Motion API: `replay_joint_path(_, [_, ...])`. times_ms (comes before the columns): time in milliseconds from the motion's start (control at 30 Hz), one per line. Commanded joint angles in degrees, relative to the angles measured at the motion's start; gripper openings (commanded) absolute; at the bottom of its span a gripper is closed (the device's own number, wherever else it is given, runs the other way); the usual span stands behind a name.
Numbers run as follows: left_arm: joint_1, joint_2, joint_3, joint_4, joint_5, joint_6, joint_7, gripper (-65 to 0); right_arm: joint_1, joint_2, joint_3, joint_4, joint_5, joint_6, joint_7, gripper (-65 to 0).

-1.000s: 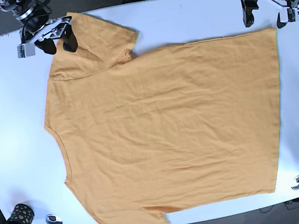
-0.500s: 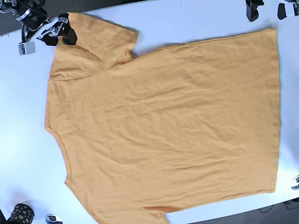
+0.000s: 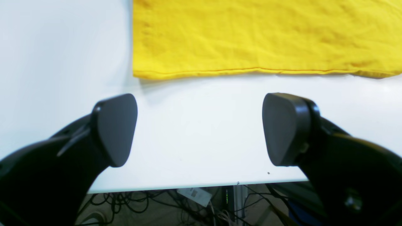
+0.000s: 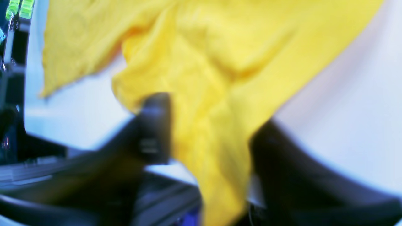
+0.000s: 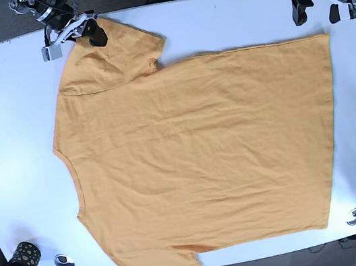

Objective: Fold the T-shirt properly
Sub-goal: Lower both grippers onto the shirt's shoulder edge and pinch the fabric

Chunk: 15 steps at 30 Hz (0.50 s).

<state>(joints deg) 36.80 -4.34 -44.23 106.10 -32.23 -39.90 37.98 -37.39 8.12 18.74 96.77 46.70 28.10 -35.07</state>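
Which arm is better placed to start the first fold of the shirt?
The right. Its gripper sits at the T-shirt's sleeve, and the right wrist view shows yellow cloth between its fingers. The left gripper is open over bare table, short of the hem corner.

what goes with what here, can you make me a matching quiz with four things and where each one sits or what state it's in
Things:
1. T-shirt
2. left claw
3. right claw
4. spotted cup

States or places:
A. open, over bare table beyond the hem corner
B. at the sleeve, cloth between its fingers
C. spread flat across the white table
D. near table corner, off the cloth

Pairs: 1-C, 2-A, 3-B, 4-D
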Motion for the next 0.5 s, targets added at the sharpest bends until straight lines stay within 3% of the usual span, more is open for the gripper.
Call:
replay_joint_path(0, [0.1, -0.5, -1.6, 0.8, -1.2, -0.1, -1.1, -6.4, -0.5, 0.4, 0.2, 0.4, -0.6, -0.36, -0.7, -56.3])
replay_joint_path(100, [-2.1, -0.3, -3.6, 0.7, -1.1, -0.1, -0.8, -6.5, -0.5, 0.4, 0.1, 0.5, -0.6, -0.36, -0.7, -65.0])
replay_joint_path(200, [-3.9, -0.2, -5.2, -0.7, -1.2, -0.1, 2.6, -8.8, -0.5, 0.4, 0.2, 0.5, -0.6, -0.36, -0.7, -65.0])
replay_joint_path(367, [-7.8, -0.3, -8.4, -3.1, -1.2, -0.1, 7.5, -24.4, -0.5, 0.5, 0.3, 1.5, -0.7, -0.36, -0.7, -65.0])
replay_joint_path(467, [-9.9, -0.5, -8.7, -5.3, -1.2, -0.1, 10.6, -28.2, -0.5, 0.5, 0.3, 2.2, -0.7, -0.36, -0.7, -65.0])
